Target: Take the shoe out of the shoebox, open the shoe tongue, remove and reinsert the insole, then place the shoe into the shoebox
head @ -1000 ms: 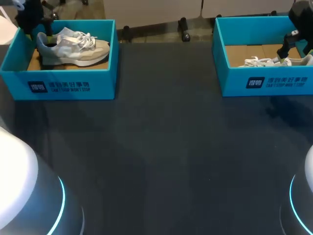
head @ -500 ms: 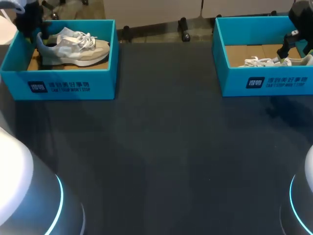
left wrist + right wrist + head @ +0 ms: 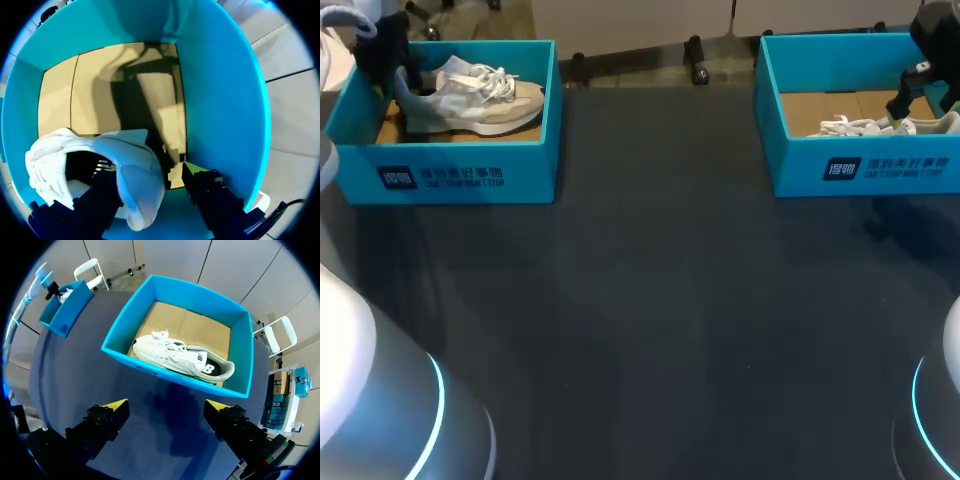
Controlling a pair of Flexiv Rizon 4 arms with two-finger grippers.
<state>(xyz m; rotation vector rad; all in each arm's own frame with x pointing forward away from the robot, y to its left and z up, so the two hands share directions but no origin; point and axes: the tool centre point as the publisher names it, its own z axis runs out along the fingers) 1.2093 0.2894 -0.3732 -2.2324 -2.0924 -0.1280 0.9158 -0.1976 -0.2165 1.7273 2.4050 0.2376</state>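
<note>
Dark table (image 3: pixel 650 300); in wrist views alone, left pincer (image 3: pixel 150 174) agape astride shoe (image 3: pixel 131 152) heel, right pincer (image 3: pixel 166 406) agape.

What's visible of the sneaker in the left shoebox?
Low-cut sneaker, pale grey and cream fabric, white laces, thick light sole. It stands upright on the cardboard floor of the left shoebox, toe pointing to the robot's right, heel near the box's left wall. The left tool straddles the heel, open; contact unclear.
</note>
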